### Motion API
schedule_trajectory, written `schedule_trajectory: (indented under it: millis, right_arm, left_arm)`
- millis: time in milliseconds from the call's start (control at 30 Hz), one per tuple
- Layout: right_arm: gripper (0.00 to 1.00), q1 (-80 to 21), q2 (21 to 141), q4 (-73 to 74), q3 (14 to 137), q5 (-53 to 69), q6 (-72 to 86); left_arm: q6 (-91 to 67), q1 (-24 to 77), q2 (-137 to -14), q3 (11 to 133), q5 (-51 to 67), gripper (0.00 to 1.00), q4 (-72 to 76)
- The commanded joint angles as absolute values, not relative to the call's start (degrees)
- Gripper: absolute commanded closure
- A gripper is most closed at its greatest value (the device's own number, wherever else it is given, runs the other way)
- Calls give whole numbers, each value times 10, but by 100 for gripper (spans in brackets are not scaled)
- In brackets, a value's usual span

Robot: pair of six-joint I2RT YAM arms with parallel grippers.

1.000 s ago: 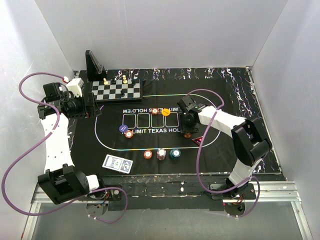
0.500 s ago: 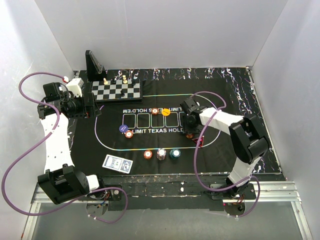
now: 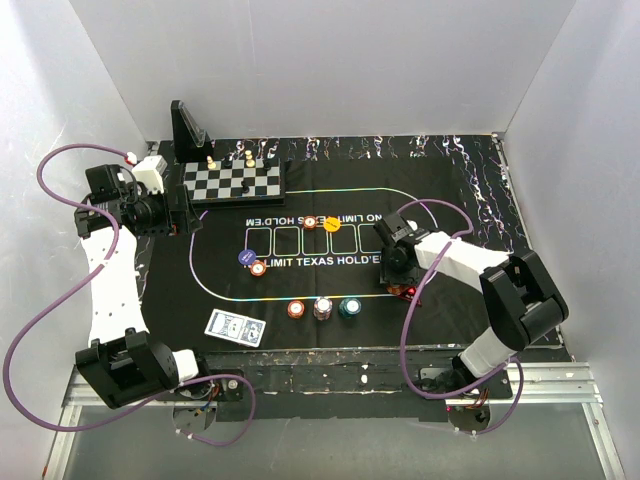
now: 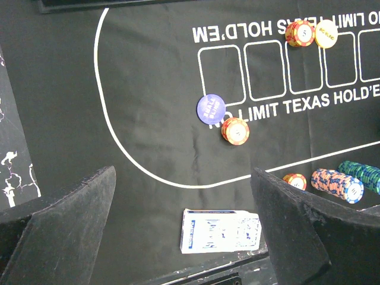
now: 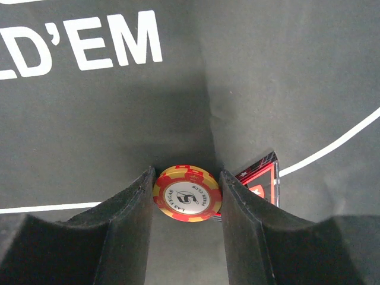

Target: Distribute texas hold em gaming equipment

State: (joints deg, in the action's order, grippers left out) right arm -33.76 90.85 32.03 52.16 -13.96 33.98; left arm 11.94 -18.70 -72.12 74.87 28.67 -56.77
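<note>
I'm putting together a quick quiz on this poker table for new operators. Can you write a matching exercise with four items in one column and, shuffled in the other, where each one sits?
Things
1. blue disc
2. yellow disc
3. card deck
4. orange chip next to the red marker

Places
A. at the far edge of the printed card boxes
B. held in the right gripper
C. just on the near side of those boxes, at their left end
D. outside the white oval line, toward the arms' bases

Pairs: 1-C, 2-A, 3-D, 4-B
</note>
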Motion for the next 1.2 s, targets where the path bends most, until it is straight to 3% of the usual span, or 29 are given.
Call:
schedule_trajectory:
  millis: [0, 300, 367, 433, 500, 700, 1000, 1167]
  right_arm:
    - [91, -336, 884, 345, 513, -157, 350]
    - [89, -343, 936, 339, 560, -134, 345]
    - [79, -344, 940, 338, 564, -134, 344]
    - [59, -344, 938, 334, 566, -127, 346]
    - [47, -344, 936, 342, 577, -128, 345]
    - [27, -349, 919, 380, 614, -159, 329]
    - [21, -452, 862, 421, 726, -211, 289]
    - [21, -525, 881, 403, 765, -141, 250]
  left_arm:
    - [122, -191, -709, 759, 293, 2, -565]
    - [123, -191, -707, 756, 289, 2, -566]
    - [126, -191, -708, 756, 289, 2, -566]
    - [126, -191, -708, 758, 296, 2, -568]
    - [125, -191, -709, 756, 301, 2, -568]
    - [124, -192, -708, 754, 313, 2, -570]
    - [122, -191, -705, 749, 309, 2, -567]
    - [114, -191, -704, 750, 302, 2, -562]
